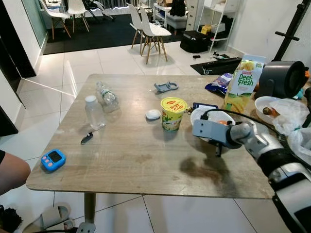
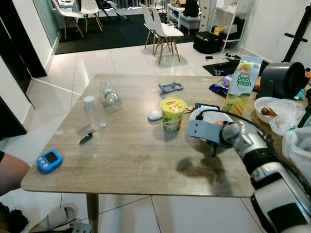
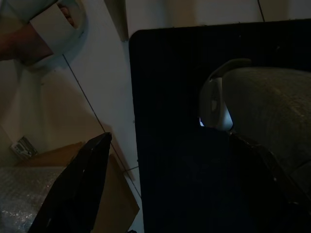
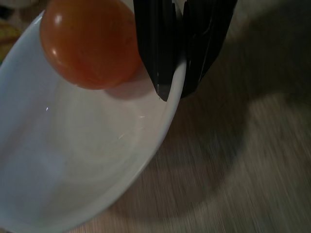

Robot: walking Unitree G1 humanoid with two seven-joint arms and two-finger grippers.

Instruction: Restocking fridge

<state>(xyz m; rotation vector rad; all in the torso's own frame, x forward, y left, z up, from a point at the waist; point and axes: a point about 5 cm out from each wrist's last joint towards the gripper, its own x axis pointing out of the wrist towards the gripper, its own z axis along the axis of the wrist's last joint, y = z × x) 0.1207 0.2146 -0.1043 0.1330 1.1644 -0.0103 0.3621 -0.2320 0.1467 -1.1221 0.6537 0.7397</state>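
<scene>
A: Right wrist view: what is held by the right tool (image 4: 176,92)?

B: The rim of a white bowl (image 4: 73,165) is pinched between its two black fingers (image 4: 155,48), one inside the rim and one outside. An orange ball-shaped fruit (image 4: 87,43) is seen lying in the bowl, just beside the inner finger.

A: Where is the bowl placed?

B: It is set on the wooden bench (image 1: 136,155), near the right edge, between a yellow noodle cup (image 1: 173,113) and a juice carton (image 1: 243,85). Two clear bottles are seen further left, one upright (image 1: 94,112) and one lying down (image 1: 107,97). A blue timer (image 1: 53,159) lies at the near left corner.

A: And the left tool (image 3: 160,189)?

B: It is seen dimly over floor tiles, its fingers spread apart, nothing held between them.
</scene>
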